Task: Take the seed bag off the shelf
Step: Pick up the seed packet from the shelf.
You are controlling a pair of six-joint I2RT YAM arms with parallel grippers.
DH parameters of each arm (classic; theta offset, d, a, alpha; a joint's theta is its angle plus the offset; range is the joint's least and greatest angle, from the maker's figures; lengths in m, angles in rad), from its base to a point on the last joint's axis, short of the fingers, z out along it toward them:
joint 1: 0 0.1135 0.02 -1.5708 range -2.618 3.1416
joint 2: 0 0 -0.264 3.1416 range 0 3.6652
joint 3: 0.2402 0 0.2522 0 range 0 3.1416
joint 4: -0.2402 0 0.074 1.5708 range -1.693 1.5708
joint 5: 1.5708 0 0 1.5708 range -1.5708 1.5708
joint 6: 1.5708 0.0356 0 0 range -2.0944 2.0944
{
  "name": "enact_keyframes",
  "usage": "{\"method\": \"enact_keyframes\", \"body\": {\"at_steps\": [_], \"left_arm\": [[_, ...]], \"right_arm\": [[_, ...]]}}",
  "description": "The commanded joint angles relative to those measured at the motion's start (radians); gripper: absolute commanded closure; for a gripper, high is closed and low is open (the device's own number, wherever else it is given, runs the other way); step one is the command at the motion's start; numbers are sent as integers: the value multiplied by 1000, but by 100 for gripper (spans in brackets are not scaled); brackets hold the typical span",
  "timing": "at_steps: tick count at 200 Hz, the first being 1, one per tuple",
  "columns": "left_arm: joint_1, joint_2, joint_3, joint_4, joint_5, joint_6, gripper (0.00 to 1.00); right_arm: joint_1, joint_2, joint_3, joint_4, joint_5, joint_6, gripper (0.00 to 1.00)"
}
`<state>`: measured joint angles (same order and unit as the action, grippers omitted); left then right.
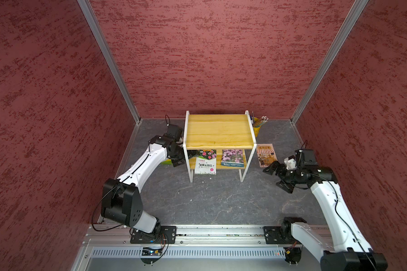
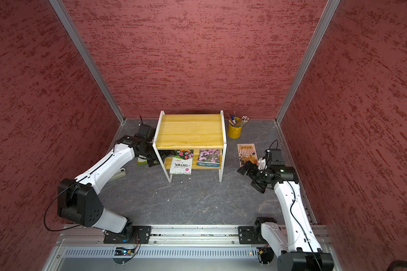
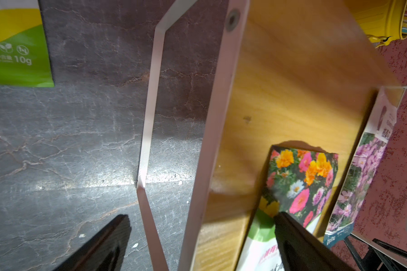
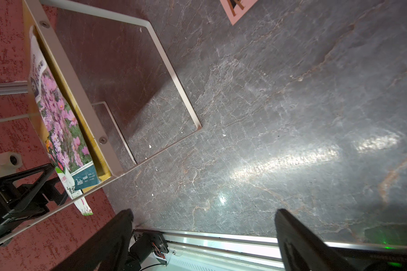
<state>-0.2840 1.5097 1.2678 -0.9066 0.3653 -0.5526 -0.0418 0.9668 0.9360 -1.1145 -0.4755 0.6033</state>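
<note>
Red walls (image 1: 221,58), grey marbled table (image 1: 221,204). At the back, the shelf (image 1: 219,131): 2 wooden boards, white frame. Right gripper (image 1: 276,179) hangs wide apart, empty. Left gripper (image 1: 185,157) gapes too, straddling the frame's side, 1 finger by the seed bag (image 1: 205,165), which is white with bright mixed flowers up top, overhanging the lower board's front edge.

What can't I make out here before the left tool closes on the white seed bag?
- In both top views, the shelf's upper board hides the lower board's back and the white seed bag's top end.
- There, the shelf's frame covers part of the left tool; contact with the bag is unclear.
- Left wrist view: a finger covers the bag's print; the edge cuts off the green packet.
</note>
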Motion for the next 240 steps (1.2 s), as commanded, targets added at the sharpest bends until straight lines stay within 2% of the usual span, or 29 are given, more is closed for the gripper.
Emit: {"method": "enact_keyframes", "body": {"at_steps": [1, 51, 85, 102, 139, 156, 187, 208, 240], "left_arm": [[13, -33, 19, 28, 20, -6, 0], [61, -57, -5, 56, 45, -42, 0], [153, -86, -11, 16, 57, -33, 0], [193, -94, -5, -35, 36, 6, 0], [276, -98, -26, -87, 40, 53, 0], [283, -99, -32, -90, 43, 59, 0], [281, -82, -44, -82, 50, 61, 0], [278, -71, -44, -81, 49, 63, 0], [272, -54, -39, -78, 44, 61, 0]], "right_arm": [[8, 1, 29, 33, -12, 11, 2], [11, 3, 36, 32, -21, -3, 2], [12, -12, 46, -74, 8, -121, 2], [12, -42, 22, -117, -37, -154, 2], [29, -225, -51, -212, -106, -108, 2], [33, -316, -64, -278, -109, -87, 2], [54, -436, -92, -268, -203, 11, 2], [64, -447, -79, -244, -212, 37, 2], [106, -364, -60, -159, -195, 41, 2]]}}
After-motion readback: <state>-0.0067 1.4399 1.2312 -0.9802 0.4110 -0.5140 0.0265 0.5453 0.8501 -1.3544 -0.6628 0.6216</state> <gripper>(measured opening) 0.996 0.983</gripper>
